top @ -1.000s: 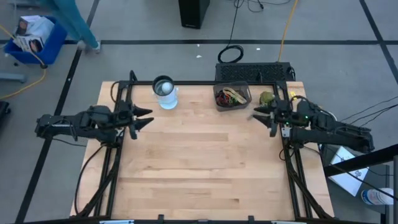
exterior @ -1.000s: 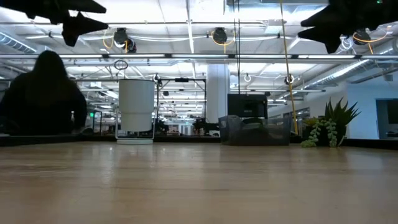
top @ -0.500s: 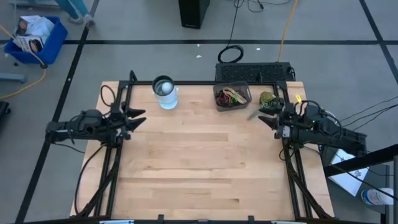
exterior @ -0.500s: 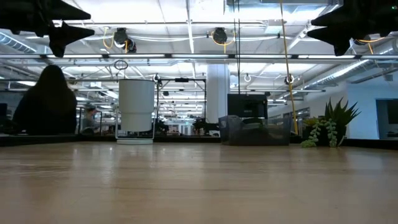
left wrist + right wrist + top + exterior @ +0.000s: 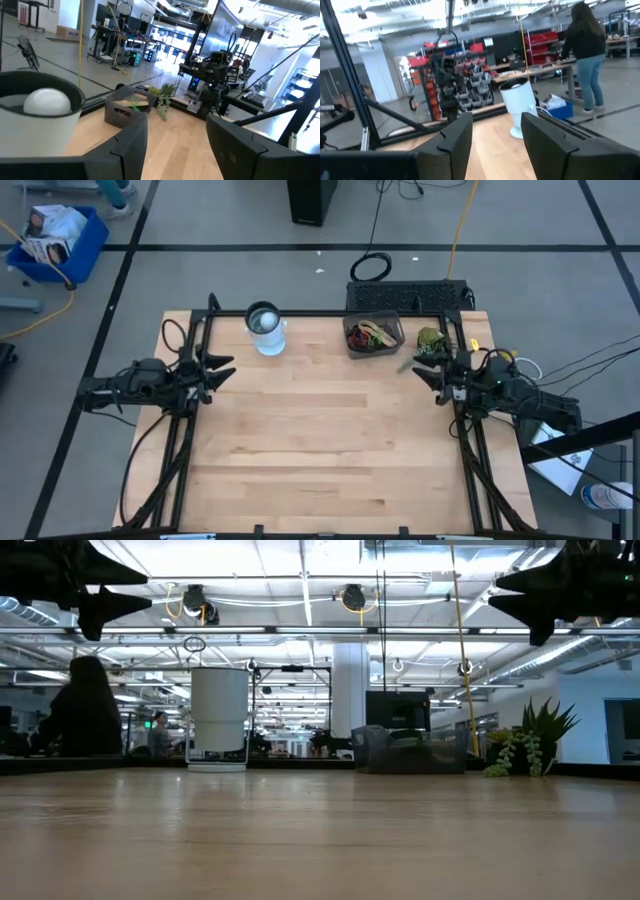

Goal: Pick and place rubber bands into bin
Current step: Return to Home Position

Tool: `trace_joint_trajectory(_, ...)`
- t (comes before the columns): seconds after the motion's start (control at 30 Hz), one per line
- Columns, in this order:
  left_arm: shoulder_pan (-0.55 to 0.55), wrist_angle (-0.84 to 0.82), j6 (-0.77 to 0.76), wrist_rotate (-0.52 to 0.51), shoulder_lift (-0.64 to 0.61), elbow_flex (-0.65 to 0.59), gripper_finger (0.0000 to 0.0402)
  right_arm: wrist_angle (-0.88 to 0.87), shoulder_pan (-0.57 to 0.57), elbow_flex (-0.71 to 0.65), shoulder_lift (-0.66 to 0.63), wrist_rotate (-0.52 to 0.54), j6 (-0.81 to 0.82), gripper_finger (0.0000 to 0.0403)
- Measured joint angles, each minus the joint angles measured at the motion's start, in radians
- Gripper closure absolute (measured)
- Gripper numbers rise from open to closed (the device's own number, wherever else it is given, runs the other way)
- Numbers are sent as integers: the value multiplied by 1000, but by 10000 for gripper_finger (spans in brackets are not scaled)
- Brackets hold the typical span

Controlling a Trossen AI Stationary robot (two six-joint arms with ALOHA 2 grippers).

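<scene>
Both arms have drawn back toward the side edges of the table (image 5: 320,450) since a second ago, and the gap between them is now wider. The left gripper (image 5: 224,369) hangs above the left edge. Its fingers are about half open, and its wrist view shows bare wood between them. Just ahead of those jaws, toward the far edge, stands the white cup (image 5: 265,328) with a pale ball inside.

Farther ahead of the left jaws, and nearer the right ones, the smoky bin (image 5: 373,336) sits against the far edge. It is well apart from both grippers. The rubber bands (image 5: 368,333) lie heaped inside it in red, green and tan, and one green loop pokes above the rim. A small green plant (image 5: 430,338) sits just beside the right jaws on their far side.

The right gripper (image 5: 422,365) hangs above the right edge with its fingers parted partway around open air. Beyond its jaws, off the table, a person (image 5: 585,55) stands in the room.
</scene>
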Motion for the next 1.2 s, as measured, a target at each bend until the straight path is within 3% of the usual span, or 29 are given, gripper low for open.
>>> trace_joint_trajectory(0.4,0,155,-57,-18,0,-202,192,322,0,-202,0,-2,63,237)
trace_joint_trajectory(0.77,0,186,56,-17,7,-226,192,231,0,-204,0,-2,62,236)
trace_joint_trajectory(1.2,0,189,48,-17,7,-226,192,81,0,-206,0,1,52,237)
